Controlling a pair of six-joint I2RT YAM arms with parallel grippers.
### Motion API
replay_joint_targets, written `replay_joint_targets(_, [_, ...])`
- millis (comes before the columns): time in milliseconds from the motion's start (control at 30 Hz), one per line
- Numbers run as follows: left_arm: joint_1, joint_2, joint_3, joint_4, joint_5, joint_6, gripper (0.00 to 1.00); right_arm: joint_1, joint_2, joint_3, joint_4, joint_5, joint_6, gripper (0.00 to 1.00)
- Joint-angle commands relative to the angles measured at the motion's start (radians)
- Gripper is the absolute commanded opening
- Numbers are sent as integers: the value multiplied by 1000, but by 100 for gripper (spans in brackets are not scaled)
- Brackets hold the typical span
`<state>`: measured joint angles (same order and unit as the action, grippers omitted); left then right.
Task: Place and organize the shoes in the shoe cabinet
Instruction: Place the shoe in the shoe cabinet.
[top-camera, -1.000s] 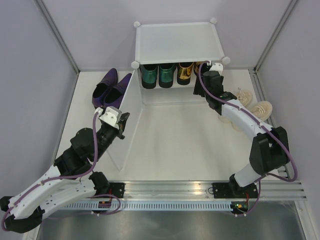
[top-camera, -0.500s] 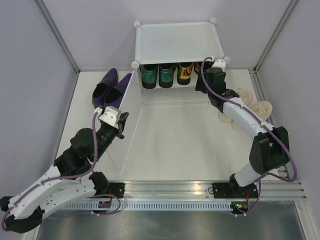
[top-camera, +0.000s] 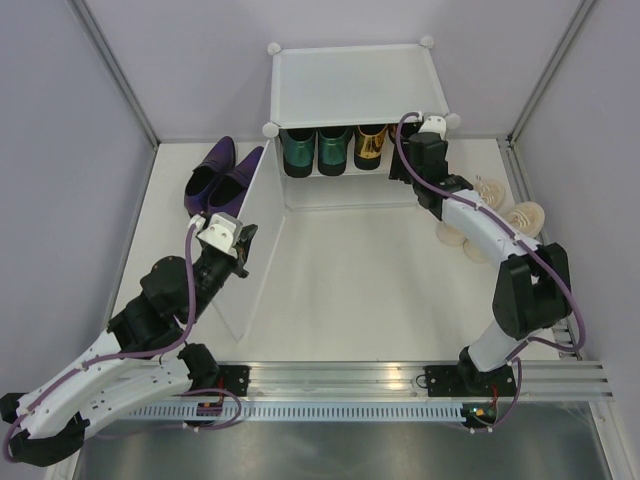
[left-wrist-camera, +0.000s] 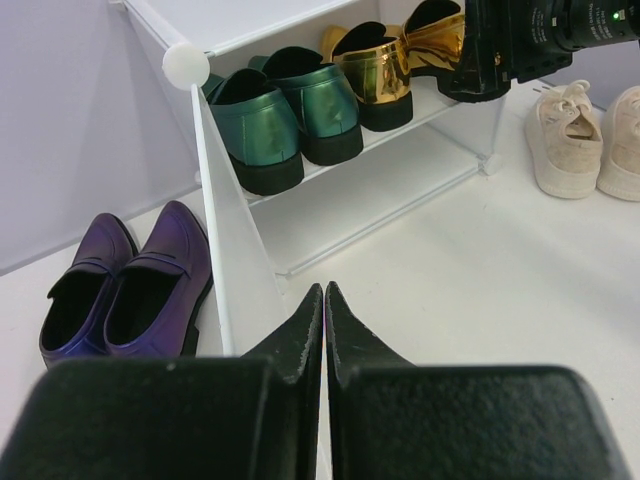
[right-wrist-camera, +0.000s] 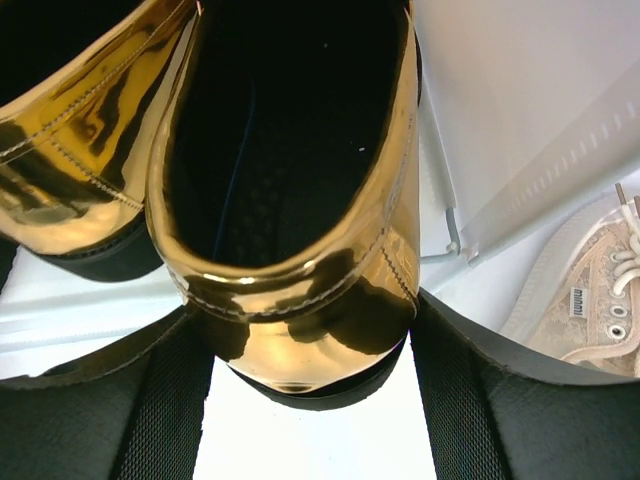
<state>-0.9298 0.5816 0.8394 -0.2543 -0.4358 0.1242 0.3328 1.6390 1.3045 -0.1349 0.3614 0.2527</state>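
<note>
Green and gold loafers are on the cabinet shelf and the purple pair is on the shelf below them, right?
No. The purple pair sits on the table outside, left of the cabinet; the left wrist view shows it. The green loafers and gold loafers are on the shelf.

Overhead view looks down from behind; both wrist views face the shoe cabinet (top-camera: 355, 85), right one far nearer.
</note>
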Motion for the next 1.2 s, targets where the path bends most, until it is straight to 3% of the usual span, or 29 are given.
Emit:
replay_joint_targets(0, [-4,12,-45,-126,-6,5,2,-23,16,55,123,17,-12,10])
replay_joint_targets(633, [-4,17,-46,-126,-20,9,2,-23,120,136,178,1,-26,9])
replay_joint_targets(1167, [-4,18,-49,-125,-29,11,2,-23,168,125,224,20,-33,15])
